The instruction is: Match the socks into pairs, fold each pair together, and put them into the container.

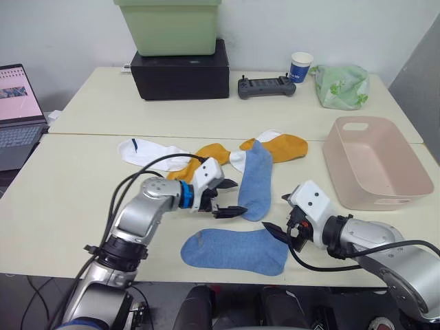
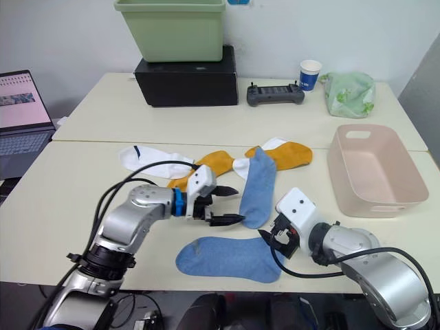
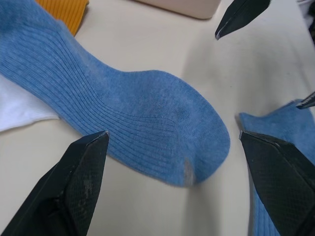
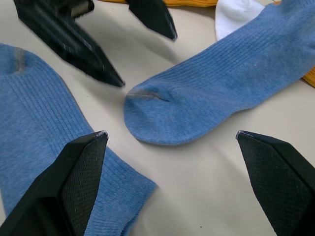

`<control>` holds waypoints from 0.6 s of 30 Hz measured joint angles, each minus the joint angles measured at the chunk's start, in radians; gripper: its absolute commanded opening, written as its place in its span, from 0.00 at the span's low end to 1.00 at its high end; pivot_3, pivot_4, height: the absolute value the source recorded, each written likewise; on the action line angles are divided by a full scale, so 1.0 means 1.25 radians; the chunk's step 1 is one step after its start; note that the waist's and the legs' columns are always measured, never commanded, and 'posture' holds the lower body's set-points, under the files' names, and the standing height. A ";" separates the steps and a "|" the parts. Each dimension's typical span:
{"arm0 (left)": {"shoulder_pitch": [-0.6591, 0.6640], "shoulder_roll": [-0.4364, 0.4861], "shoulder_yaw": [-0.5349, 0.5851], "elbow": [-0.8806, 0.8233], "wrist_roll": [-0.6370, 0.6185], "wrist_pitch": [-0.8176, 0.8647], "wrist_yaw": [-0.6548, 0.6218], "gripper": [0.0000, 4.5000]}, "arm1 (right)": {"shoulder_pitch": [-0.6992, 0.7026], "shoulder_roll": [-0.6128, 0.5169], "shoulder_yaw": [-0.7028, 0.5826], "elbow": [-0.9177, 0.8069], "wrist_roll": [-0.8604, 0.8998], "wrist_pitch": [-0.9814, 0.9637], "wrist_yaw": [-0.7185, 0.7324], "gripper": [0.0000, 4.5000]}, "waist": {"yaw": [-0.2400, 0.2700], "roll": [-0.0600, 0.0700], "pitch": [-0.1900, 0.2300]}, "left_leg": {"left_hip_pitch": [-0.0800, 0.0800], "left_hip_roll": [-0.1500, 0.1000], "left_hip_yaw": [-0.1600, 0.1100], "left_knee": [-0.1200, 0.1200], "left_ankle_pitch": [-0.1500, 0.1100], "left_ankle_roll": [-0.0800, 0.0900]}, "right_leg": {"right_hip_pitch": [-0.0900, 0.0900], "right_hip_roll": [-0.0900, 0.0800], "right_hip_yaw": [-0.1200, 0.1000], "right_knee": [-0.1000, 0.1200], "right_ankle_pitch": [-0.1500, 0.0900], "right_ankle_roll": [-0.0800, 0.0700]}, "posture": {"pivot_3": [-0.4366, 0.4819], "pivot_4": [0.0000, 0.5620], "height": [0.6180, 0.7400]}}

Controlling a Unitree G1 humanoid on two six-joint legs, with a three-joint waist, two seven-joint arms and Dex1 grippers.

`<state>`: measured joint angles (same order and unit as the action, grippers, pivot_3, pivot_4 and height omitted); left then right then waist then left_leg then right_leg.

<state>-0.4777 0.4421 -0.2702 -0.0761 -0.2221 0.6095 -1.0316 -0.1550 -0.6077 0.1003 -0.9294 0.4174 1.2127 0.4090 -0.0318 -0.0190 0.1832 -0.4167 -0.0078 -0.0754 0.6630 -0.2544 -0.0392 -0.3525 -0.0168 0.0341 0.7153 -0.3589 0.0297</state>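
Left claw (image 1: pixel 230 197): spread wide, nothing held; it hangs just over the toe of the upright blue sock (image 1: pixel 256 180), which is seen between its fingers in the left wrist view.
Right claw (image 1: pixel 278 216): also spread wide and holding nothing; it hangs near the toe of the upright blue sock.
Blue pair: both lie on the desk (image 1: pixel 69 199), close together but apart, not yet stacked or folded.
Other socks: two mustard socks (image 1: pixel 282 146) and two white socks (image 1: pixel 148 152) lie in a loose overlapping row behind the blue ones.
Container (image 1: pixel 375 161): the pink basket stands empty on the desk to the robot's right, well apart from the socks.
Risk, wrong catch: the upright blue sock overlaps a white sock and a mustard one at its cuff; if it is dragged, those neighbours are likely pulled along.
Risk, claws: the two claws point at each other at close quarters; a collision is possible if both close in together.
Risk, edge: the flat blue sock lies near the front edge and could be pushed off.
Hard to make out: the second white sock is mostly covered; the marks on the mustard socks cannot be seen.
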 measured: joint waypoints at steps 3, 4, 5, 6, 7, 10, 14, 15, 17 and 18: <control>0.016 -0.001 -0.041 -0.007 0.016 0.005 0.019 0.61 | 0.009 -0.003 0.000 0.000 -0.002 -0.006 -0.007 1.00 | -0.002 0.000 0.000 | 0.000 0.000 0.000 0.000 0.000 0.000 | 0.000 0.000 0.001 0.000 0.000 0.000 | 0.48 0.27 0.84; 0.020 0.000 -0.055 -0.007 0.023 0.003 0.023 0.54 | 0.009 -0.004 0.000 0.000 -0.002 -0.007 -0.009 1.00 | -0.002 0.000 0.000 | 0.000 0.000 0.000 0.000 0.000 0.000 | 0.000 0.000 0.001 0.000 0.000 0.000 | 0.48 0.27 0.84; 0.025 0.002 -0.065 -0.007 0.032 -0.005 0.027 0.46 | 0.009 -0.006 0.000 0.000 -0.003 -0.010 -0.012 1.00 | -0.001 0.000 0.000 | 0.000 0.000 0.000 0.000 0.000 0.000 | 0.000 0.000 0.000 0.000 0.000 0.000 | 0.48 0.27 0.84; 0.027 0.002 -0.069 -0.007 0.038 -0.012 0.031 0.40 | 0.009 -0.007 0.000 0.000 -0.003 -0.013 -0.013 1.00 | -0.001 0.000 0.000 | 0.000 0.000 0.000 0.000 0.000 0.000 | 0.000 0.000 0.000 0.000 0.000 0.000 | 0.48 0.27 0.84; 0.027 0.004 -0.076 -0.007 0.049 -0.027 0.033 0.32 | 0.009 -0.009 0.000 0.000 -0.003 -0.018 -0.014 1.00 | 0.000 0.000 0.000 | 0.000 0.000 0.000 0.000 0.000 0.000 | 0.000 0.000 0.000 0.000 0.000 0.000 | 0.48 0.27 0.84; 0.025 0.005 -0.086 0.005 0.074 -0.063 0.047 0.10 | 0.009 -0.014 -0.001 0.001 -0.003 -0.024 -0.014 1.00 | 0.001 0.000 0.000 | 0.000 0.000 0.000 0.000 0.000 0.000 | 0.000 0.000 0.000 0.000 0.000 0.000 | 0.48 0.27 0.84; 0.024 0.016 -0.093 0.020 0.090 -0.111 0.038 0.01 | 0.004 -0.015 0.000 0.015 -0.006 -0.041 -0.014 1.00 | 0.000 0.000 0.000 | 0.001 0.000 0.001 0.000 0.000 0.000 | 0.001 0.000 0.000 0.000 0.000 0.000 | 0.48 0.27 0.84; 0.024 0.026 -0.094 0.024 0.090 -0.124 0.028 0.01 | -0.007 -0.015 0.001 0.031 -0.010 -0.049 -0.015 1.00 | -0.002 0.000 0.000 | 0.001 0.000 0.001 0.000 0.000 0.000 | 0.000 0.000 0.001 0.000 0.000 0.000 | 0.48 0.27 0.84; 0.024 0.038 -0.094 0.027 0.090 -0.138 0.012 0.01 | -0.027 -0.011 0.003 0.057 -0.024 -0.068 -0.019 1.00 | -0.003 0.000 0.000 | 0.001 0.000 0.001 0.000 0.000 0.000 | 0.001 0.000 0.001 0.000 0.000 0.000 | 0.48 0.27 0.84; 0.024 0.044 -0.094 0.028 0.090 -0.145 0.008 0.01 | -0.051 0.005 0.010 0.090 -0.036 -0.081 -0.027 1.00 | -0.004 0.000 0.000 | 0.001 0.001 0.001 0.000 0.000 0.000 | 0.000 0.001 0.001 0.000 0.000 0.000 | 0.48 0.27 0.84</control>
<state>-0.4477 0.4965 -0.3874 -0.0407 -0.1098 0.4284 -1.0219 -0.2185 -0.6011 0.1124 -0.8168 0.3729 1.1113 0.3758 -0.0369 -0.0187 0.1829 -0.4149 -0.0068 -0.0742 0.6625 -0.2544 -0.0392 -0.3519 -0.0159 0.0351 0.7155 -0.3589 0.0296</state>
